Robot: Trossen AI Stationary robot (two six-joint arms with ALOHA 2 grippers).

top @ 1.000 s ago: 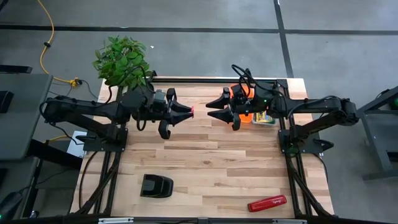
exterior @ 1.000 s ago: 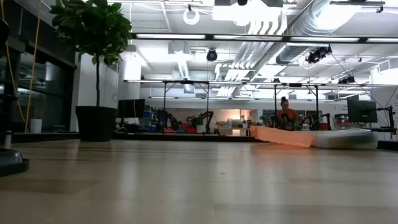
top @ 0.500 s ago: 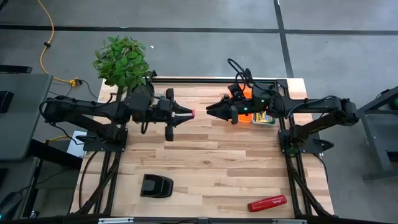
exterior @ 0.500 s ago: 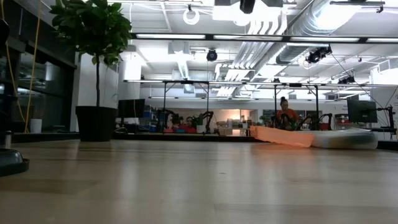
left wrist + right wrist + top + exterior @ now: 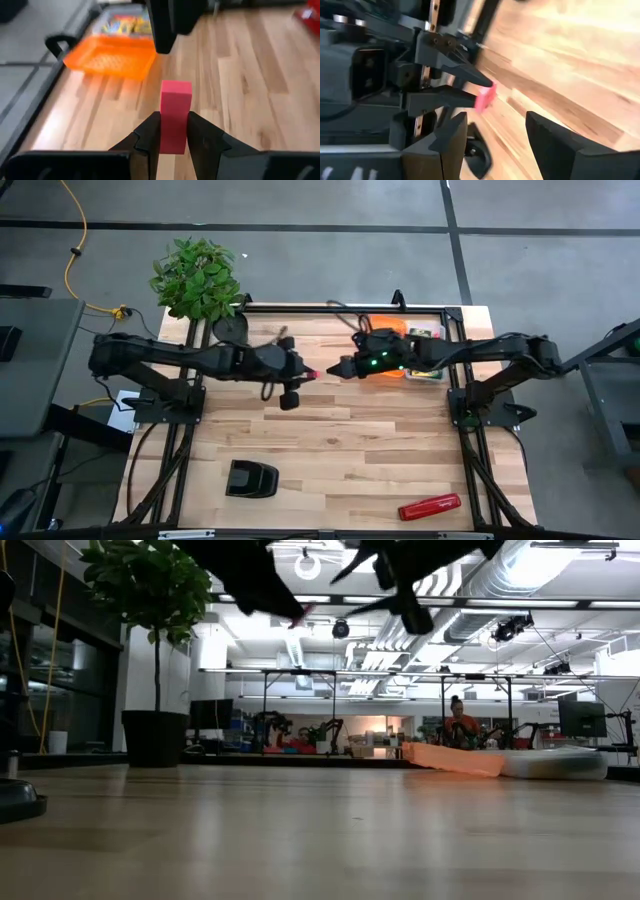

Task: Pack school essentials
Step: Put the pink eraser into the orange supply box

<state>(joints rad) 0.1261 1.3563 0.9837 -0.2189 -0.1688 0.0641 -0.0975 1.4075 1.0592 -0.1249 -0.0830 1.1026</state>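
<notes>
A small pink eraser [image 5: 175, 112] sits between the fingers of my left gripper [image 5: 306, 373], high over the table's middle. My right gripper [image 5: 336, 368] faces it from the table's right. It is open, its fingertips just short of the eraser [image 5: 486, 96], touching nothing. In the low view both grippers show at the top, the left [image 5: 292, 608] and the right [image 5: 402, 602]. An orange tray [image 5: 112, 60] stands on the table at the far right. A crayon box [image 5: 125, 22] lies beside it. My left gripper pinches the eraser's two broad sides [image 5: 174, 135] between its two fingertips, at the eraser's rear end. The fingers slant down toward the table's right. The eraser's free end [image 5: 176, 90] sticks out ahead of them, lifted clear of the table.
A black blocky object [image 5: 251, 478] and a red stapler [image 5: 430, 507] lie near the front edge. A potted plant [image 5: 200, 278] stands on the table at the far left corner. Bare wood [image 5: 340, 430] lies below both grippers.
Both grippers have come down, tipped forward and rolled, and now show at the top of the low view. Their tips have drawn closer together over the table's middle. The left gripper has kept the eraser throughout.
</notes>
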